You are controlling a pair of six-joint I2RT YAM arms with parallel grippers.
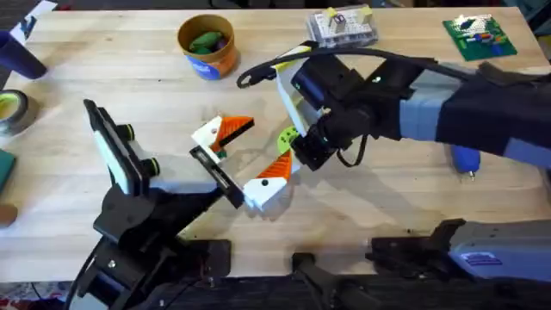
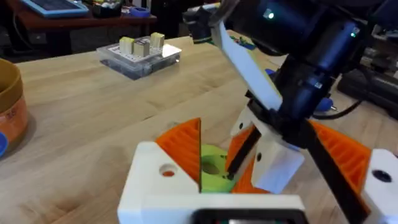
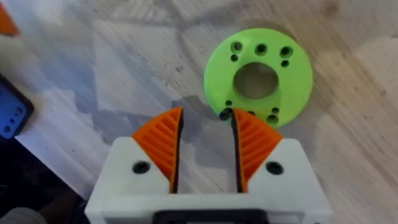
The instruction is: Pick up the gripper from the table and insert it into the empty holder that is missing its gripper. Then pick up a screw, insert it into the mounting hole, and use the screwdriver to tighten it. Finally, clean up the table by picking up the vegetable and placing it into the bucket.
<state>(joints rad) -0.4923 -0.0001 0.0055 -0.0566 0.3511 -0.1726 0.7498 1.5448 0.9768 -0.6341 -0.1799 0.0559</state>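
Note:
My left gripper, with a narrow black bar, stands before my left arm's wrist. It carries one white-and-orange gripper block [image 1: 222, 131] and a second alike block [image 1: 265, 188]. In the left wrist view these two are my left gripper's fingers, wide open. A green disc [image 2: 211, 167] and my right gripper [image 2: 264, 163] lie between them. My right gripper [image 3: 207, 115] is open by a narrow gap, tips at the green disc [image 3: 258, 78]. The blue screwdriver [image 1: 466, 158] peeks from under the right arm. The bucket [image 1: 207, 50] holds the green vegetable [image 1: 205, 40].
A clear parts box [image 1: 343, 27] sits at the back, and a green circuit board [image 1: 478, 36] at the back right. A tape roll [image 1: 10, 110] and a dark blue cylinder [image 1: 17, 53] stand at the left edge. Bare wood lies at the front right.

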